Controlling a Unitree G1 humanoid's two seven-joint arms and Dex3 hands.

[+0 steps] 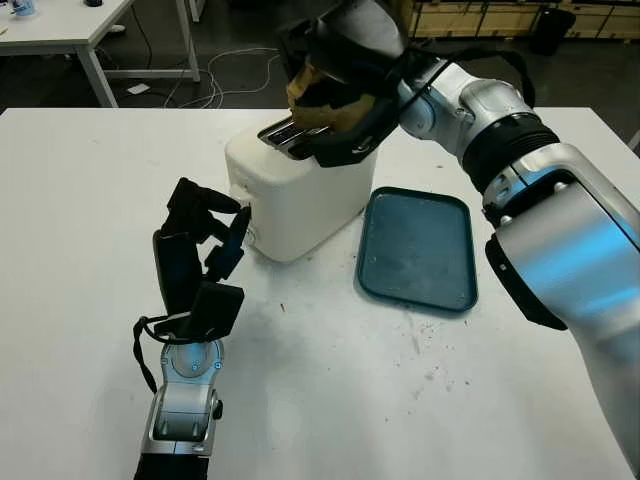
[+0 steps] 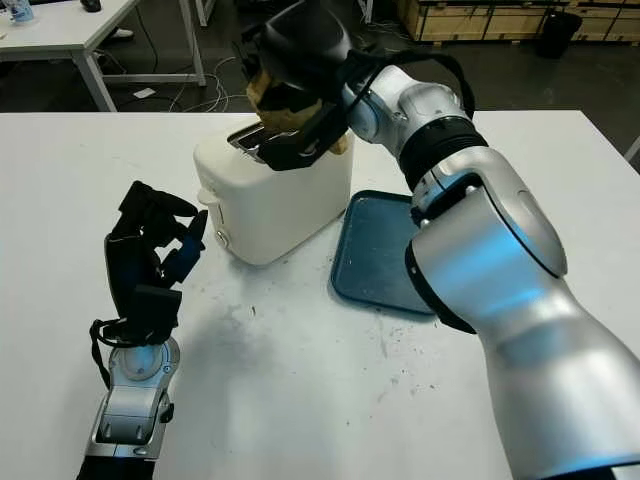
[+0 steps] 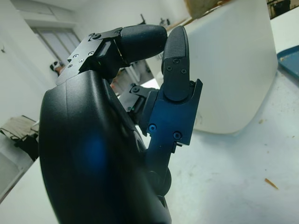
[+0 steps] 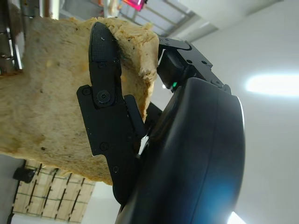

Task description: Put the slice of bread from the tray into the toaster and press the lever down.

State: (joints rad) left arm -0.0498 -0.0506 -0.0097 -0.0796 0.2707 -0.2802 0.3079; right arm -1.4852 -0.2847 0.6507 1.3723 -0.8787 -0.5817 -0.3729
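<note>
A white toaster (image 1: pixel 295 195) stands at the middle of the white table, its slots facing up. My right hand (image 1: pixel 345 95) hovers right over those slots, shut on the slice of bread (image 1: pixel 308 98). The bread's lower edge is at the slot opening, and the right wrist view shows fingers (image 4: pixel 105 107) pressed on the bread (image 4: pixel 42 93). The dark teal tray (image 1: pixel 418 250) lies to the right of the toaster with nothing on it. My left hand (image 1: pixel 212 240) is held upright just left of the toaster's lever end, its fingers curled and holding nothing; the toaster (image 3: pixel 233 70) is close behind it.
Crumbs dot the table (image 1: pixel 430 370) in front of the tray. Behind the table are a second white table (image 1: pixel 70 30), floor cables and wooden crates.
</note>
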